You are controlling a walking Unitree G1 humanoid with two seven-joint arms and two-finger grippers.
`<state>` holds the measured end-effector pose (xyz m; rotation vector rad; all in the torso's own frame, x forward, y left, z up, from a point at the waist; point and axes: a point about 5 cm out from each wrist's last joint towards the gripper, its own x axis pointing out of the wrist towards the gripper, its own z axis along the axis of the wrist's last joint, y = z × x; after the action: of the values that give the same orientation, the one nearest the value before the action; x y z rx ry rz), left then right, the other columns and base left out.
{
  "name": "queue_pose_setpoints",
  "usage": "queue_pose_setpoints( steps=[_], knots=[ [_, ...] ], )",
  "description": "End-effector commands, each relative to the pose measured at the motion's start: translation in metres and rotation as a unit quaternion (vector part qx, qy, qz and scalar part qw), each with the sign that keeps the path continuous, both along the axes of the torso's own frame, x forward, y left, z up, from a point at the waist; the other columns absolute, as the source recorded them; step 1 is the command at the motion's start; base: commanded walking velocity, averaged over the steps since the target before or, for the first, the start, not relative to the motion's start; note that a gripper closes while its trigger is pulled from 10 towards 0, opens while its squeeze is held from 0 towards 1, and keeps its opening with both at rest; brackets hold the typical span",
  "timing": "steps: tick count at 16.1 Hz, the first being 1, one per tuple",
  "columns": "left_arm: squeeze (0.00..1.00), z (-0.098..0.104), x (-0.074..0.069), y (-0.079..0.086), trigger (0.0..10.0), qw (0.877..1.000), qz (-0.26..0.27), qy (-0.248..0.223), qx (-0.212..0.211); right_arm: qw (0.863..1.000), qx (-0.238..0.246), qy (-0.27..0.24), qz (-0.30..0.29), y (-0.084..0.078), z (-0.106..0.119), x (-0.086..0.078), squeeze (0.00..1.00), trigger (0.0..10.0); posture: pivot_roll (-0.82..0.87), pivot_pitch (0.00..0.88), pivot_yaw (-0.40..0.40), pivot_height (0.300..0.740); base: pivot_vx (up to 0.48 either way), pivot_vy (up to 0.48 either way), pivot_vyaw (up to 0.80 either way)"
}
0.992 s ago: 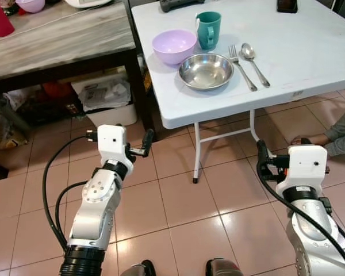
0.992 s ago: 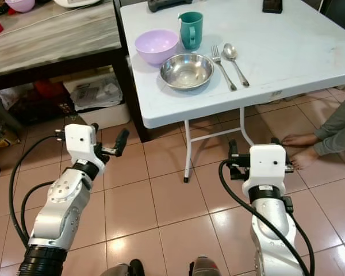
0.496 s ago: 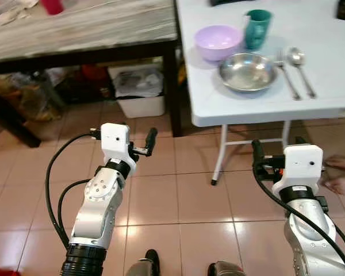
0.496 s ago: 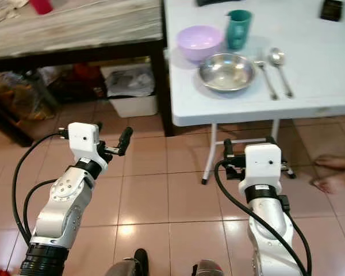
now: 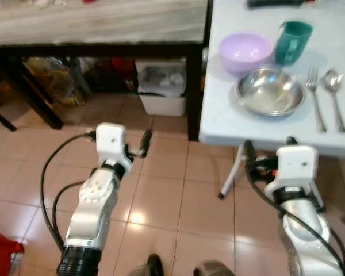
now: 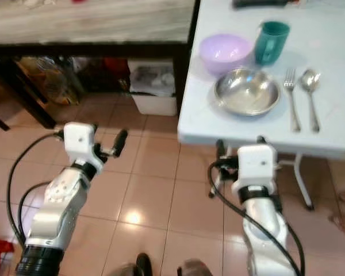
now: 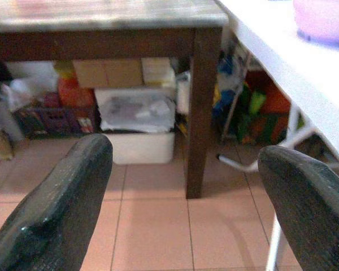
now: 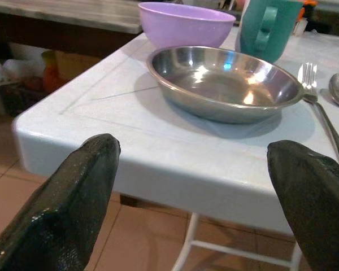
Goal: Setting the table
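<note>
On the near left corner of the white folding table (image 5: pixel 221 123) stand a steel bowl (image 5: pixel 270 96), a purple bowl (image 5: pixel 246 50) and a teal mug (image 5: pixel 292 41). A fork (image 5: pixel 316 103) and a spoon (image 5: pixel 335 95) lie right of the steel bowl. My right gripper (image 5: pixel 268 147) is open and empty, just short of the table's front edge; in the right wrist view its fingers frame the steel bowl (image 8: pixel 226 84). My left gripper (image 5: pixel 132 146) is open and empty over the floor, left of the table, facing the dark table's leg (image 7: pixel 200 107).
A dark wooden table (image 5: pixel 103 29) stands to the left, close against the white one. Under it sit a white box (image 5: pixel 163 98) and bags of clutter (image 5: pixel 57 80). A red stool (image 5: pixel 0 253) pokes in at the lower left. Tiled floor (image 5: pixel 178 195) lies below my arms.
The whole view has swung left and nearer, so the white table now sits at the right. Both arms keep the same pose with open grippers; the right one is now at the table's edge.
</note>
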<state>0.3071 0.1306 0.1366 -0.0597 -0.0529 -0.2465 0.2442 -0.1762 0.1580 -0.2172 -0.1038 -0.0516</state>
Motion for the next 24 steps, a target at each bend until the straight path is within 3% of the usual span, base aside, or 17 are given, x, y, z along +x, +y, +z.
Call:
queue_pose_setpoints(
  steps=[1, 7, 10, 13, 14, 20, 24],
  knots=[
    [0.00, 0.003, 0.000, -0.002, 10.0, 1.000, -0.003, -0.006, 0.003, 1.000, 0.006, 0.001, -0.008, -0.004, 0.000, -0.001, 0.00, 10.0, -0.31, 0.211, 0.106, 0.740, 0.000, -0.326, 0.00],
    [0.00, 0.001, -0.002, -0.001, 10.0, 1.000, -0.019, -0.001, -0.011, 1.000, -0.001, 0.018, -0.024, -0.007, -0.004, 0.000, 0.00, 10.0, -0.31, 0.212, 0.104, 0.740, 0.000, -0.103, 0.00],
    [0.00, 0.001, -0.001, -0.005, 10.0, 1.000, -0.022, 0.003, -0.019, 1.000, 0.020, 0.016, -0.018, -0.006, -0.002, -0.001, 0.00, 10.0, -0.32, 0.214, 0.101, 0.740, 0.000, 0.000, 0.00],
    [0.00, 0.002, -0.001, -0.006, 10.0, 0.999, -0.026, 0.000, -0.021, 0.999, 0.017, 0.020, -0.019, -0.006, -0.002, -0.001, 0.00, 10.0, -0.32, 0.216, 0.096, 0.740, 0.000, 0.000, -0.67],
    [0.00, 0.003, -0.002, -0.008, 10.0, 0.999, -0.034, 0.003, -0.041, 1.000, 0.017, 0.019, -0.018, -0.007, -0.002, -0.001, 0.00, 10.0, -0.32, 0.217, 0.093, 0.740, 0.000, 0.000, -0.75],
    [0.00, 0.002, -0.004, -0.013, 10.0, 0.998, -0.049, 0.002, -0.032, 1.000, 0.010, 0.020, -0.020, -0.010, -0.002, -0.002, 0.00, 10.0, -0.33, 0.218, 0.086, 0.740, 0.000, 0.000, -0.07],
    [0.00, 0.002, -0.004, -0.014, 10.0, 0.998, -0.054, 0.002, -0.034, 1.000, 0.008, 0.014, -0.018, -0.010, 0.001, -0.002, 0.00, 10.0, -0.33, 0.216, 0.084, 0.740, 0.000, -0.296, 0.00]
  ],
)
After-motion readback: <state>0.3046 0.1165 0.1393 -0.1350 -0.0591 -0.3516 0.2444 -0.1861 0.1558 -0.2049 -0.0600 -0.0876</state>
